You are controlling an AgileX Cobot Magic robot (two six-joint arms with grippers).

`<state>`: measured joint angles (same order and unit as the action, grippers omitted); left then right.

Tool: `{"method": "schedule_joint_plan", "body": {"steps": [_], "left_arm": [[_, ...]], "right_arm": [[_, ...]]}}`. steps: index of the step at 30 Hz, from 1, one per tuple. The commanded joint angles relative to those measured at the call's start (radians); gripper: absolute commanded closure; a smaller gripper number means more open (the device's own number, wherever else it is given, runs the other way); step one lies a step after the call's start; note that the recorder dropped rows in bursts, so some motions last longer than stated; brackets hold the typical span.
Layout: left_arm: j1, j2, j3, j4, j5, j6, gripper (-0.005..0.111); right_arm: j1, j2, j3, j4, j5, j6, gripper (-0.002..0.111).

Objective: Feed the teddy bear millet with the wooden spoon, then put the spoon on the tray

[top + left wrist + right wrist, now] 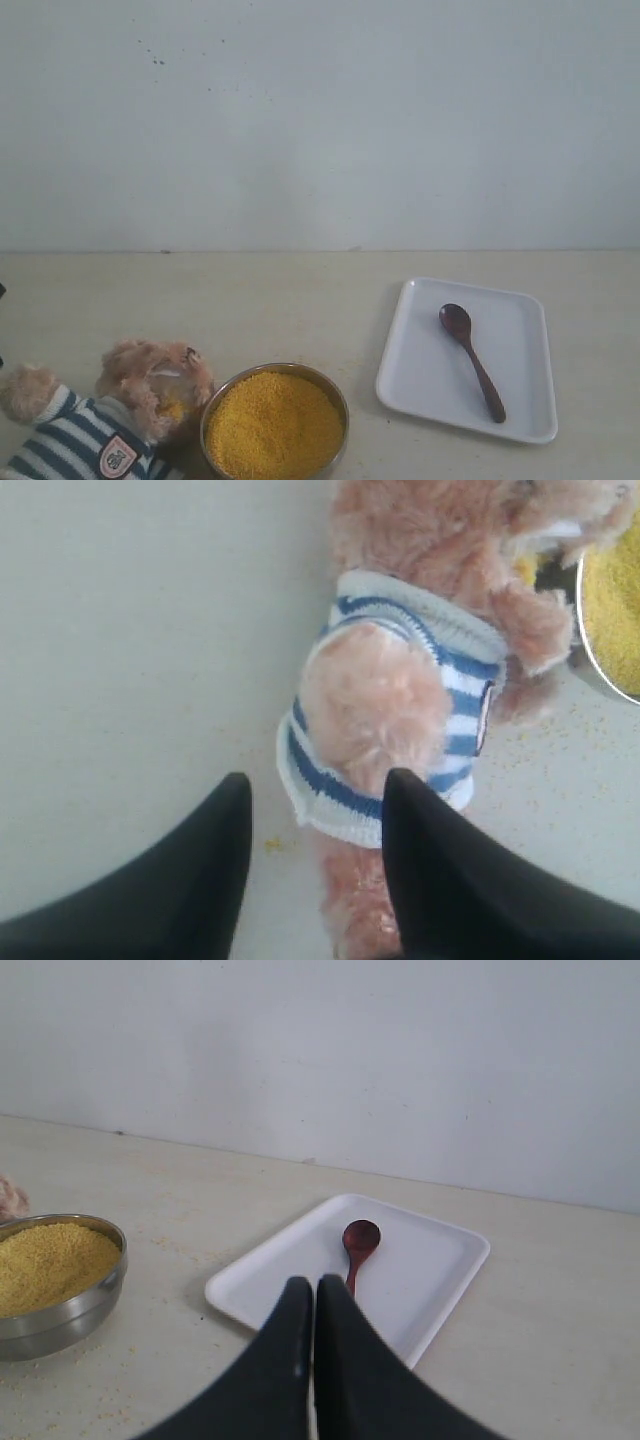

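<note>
Pale table (300, 300), wooden spoon (360, 1238) lying on the tray (430, 1270), handle pointing at the right fingers (285, 1360), pressed together well back from it; left fingers (200, 880) spread by the teddy bear (380, 700).

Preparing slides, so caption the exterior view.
Wooden spoon lies on the tray, right of the millet and teddy bear.

Striped-shirt teddy bear (110, 420) lying beside mounded yellow millet (273, 425), wooden spoon (472, 360) flat on white tray (420, 372)
</note>
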<state>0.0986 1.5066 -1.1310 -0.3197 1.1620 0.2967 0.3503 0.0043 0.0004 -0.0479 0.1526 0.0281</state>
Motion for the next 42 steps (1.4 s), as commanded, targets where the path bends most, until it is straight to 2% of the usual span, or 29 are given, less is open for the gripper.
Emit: {"method": "schedule_joint_plan", "body": {"steps": [1, 4, 7, 16, 33, 36, 42], "left_arm": [[0.001, -0.082, -0.012, 0.011, 0.025, -0.035, 0.067], [0.001, -0.171, -0.012, -0.051, 0.059, -0.035, 0.072], [0.001, -0.306, 0.016, -0.126, 0.059, -0.01, 0.102], [0.001, -0.557, 0.101, -0.177, 0.059, -0.008, 0.103], [0.001, -0.59, 0.101, -0.177, 0.043, -0.008, 0.103], [-0.016, -0.632, 0.101, -0.177, -0.004, -0.008, 0.103], [-0.124, -0.711, 0.103, -0.177, -0.088, -0.008, 0.103]], "right_arm": [[-0.002, -0.004, 0.0, -0.004, -0.006, -0.004, 0.108], [-0.002, -0.004, 0.0, -0.004, -0.006, -0.004, 0.108], [-0.002, -0.004, 0.0, -0.004, -0.006, -0.004, 0.108], [-0.002, -0.004, 0.0, -0.003, -0.006, -0.004, 0.108], [-0.002, -0.004, 0.0, -0.003, -0.006, -0.004, 0.108], [-0.002, -0.004, 0.0, -0.003, -0.006, -0.004, 0.108], [-0.002, -0.004, 0.0, -0.003, -0.006, -0.004, 0.108]]}}
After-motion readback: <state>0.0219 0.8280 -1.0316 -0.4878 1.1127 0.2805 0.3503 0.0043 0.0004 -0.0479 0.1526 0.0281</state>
